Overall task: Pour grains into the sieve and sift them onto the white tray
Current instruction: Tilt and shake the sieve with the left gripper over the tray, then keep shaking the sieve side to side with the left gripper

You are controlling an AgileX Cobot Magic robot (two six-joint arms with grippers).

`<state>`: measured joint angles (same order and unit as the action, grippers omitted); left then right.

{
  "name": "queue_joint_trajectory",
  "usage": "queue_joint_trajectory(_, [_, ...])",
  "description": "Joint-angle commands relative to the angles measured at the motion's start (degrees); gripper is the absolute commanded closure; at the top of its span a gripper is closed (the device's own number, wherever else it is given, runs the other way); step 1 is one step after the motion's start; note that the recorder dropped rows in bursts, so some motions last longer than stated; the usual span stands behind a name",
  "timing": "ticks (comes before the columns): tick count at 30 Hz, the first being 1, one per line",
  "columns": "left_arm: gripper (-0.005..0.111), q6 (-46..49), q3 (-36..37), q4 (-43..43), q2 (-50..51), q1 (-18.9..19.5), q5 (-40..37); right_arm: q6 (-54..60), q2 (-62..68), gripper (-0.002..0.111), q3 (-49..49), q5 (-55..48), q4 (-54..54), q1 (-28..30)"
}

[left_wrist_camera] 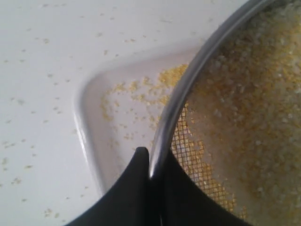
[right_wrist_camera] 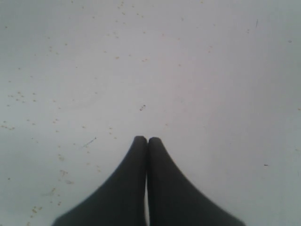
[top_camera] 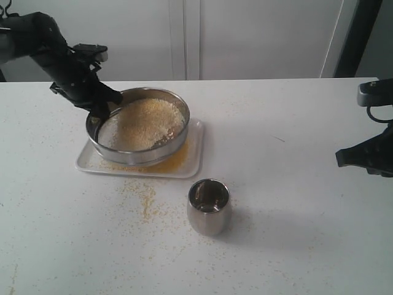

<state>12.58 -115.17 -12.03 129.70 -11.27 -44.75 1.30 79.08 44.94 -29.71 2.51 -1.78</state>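
Observation:
The sieve (top_camera: 161, 153), a wide steel ring with grey mesh, hangs tilted just over the white tray (top_camera: 192, 165). Pale and yellow grains (top_camera: 148, 121) lie heaped inside it. My left gripper (top_camera: 103, 110) is shut on the sieve's left rim. In the left wrist view the black fingers (left_wrist_camera: 134, 188) pinch the steel wall (left_wrist_camera: 181, 96), with mesh and grains (left_wrist_camera: 244, 108) on one side and the tray (left_wrist_camera: 89, 136) on the other. Fine yellow grains (top_camera: 175, 162) lie on the tray under the sieve. My right gripper (right_wrist_camera: 147, 140) is shut on nothing, far right above the table.
A small rounded steel cup (top_camera: 208, 206) stands upright in front of the tray, looking empty. Spilled grains (top_camera: 142, 195) are scattered on the white table between cup and tray. The right arm (top_camera: 371, 153) hovers at the table's right edge.

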Motion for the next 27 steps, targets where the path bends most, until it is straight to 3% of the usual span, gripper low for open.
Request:
queue_joint_trajectory(1, [0.107,-16.7,-0.2,1.9,-1.1,-0.5,-0.4,0.0,-0.2,0.108,0.3,0.3,0.2,0.4])
queue_joint_trajectory(2, [0.107,-20.4,-0.2,1.4,-1.1,-0.2,-0.1,0.0,-0.2,0.108,0.3,0.3,0.2,0.4])
queue_joint_trajectory(3, [0.107,-16.8,-0.2,-0.6,-1.0,-0.2,0.0,0.0,-0.2,0.108,0.3,0.3,0.2,0.4])
queue_joint_trajectory(6, [0.107,6.3,-0.2,-2.9,-1.2,-1.5,-2.9,0.0,-0.2,0.108,0.3,0.3,0.2,0.4])
queue_joint_trajectory(7, [0.107,9.4,-0.2,-2.1,-1.2,-1.7,-4.1,0.0,-0.2,0.108,0.3,0.3,0.2,0.4])
queue_joint_trajectory(8, [0.107,6.3,-0.2,-0.5,-1.2,-1.7,-4.0,0.0,-0.2,0.108,0.3,0.3,0.2,0.4])
queue_joint_trajectory(9, [0.107,-6.0,-0.2,2.8,-1.2,-0.8,-2.5,0.0,-0.2,0.108,0.3,0.3,0.2,0.4])
queue_joint_trajectory(11, [0.107,-21.7,-0.2,4.1,-1.2,0.8,-1.1,0.0,-0.2,0.108,0.3,0.3,0.2,0.4])
queue_joint_trajectory(13, [0.107,-15.8,-0.2,0.3,-1.2,1.2,-0.7,0.0,-0.2,0.108,0.3,0.3,0.2,0.4])
queue_joint_trajectory(16, [0.107,8.4,-0.2,-3.6,-1.6,0.1,-3.7,0.0,-0.2,0.108,0.3,0.3,0.2,0.4])
queue_joint_trajectory(17, [0.107,7.8,-0.2,-3.2,-1.7,0.1,-4.3,0.0,-0.2,0.108,0.3,0.3,0.2,0.4])
queue_joint_trajectory(20, [0.107,-9.4,-0.2,-2.0,-1.7,2.8,-2.4,0.0,-0.2,0.108,0.3,0.3,0.2,0.4])
queue_joint_trajectory(21, [0.107,-10.5,-0.2,-3.0,-1.7,3.4,-2.4,0.0,-0.2,0.108,0.3,0.3,0.2,0.4])
queue_joint_trajectory(25, [0.107,14.6,-0.2,-3.5,-2.1,1.4,-6.0,0.0,-0.2,0.108,0.3,0.3,0.2,0.4])
queue_joint_trajectory(26, [0.107,12.5,-0.2,-1.7,-2.1,1.3,-5.4,0.0,-0.2,0.108,0.3,0.3,0.2,0.4])
queue_joint_trajectory(27, [0.107,4.5,-0.2,0.9,-2.2,1.4,-3.2,0.0,-0.2,0.108,0.3,0.3,0.2,0.4])
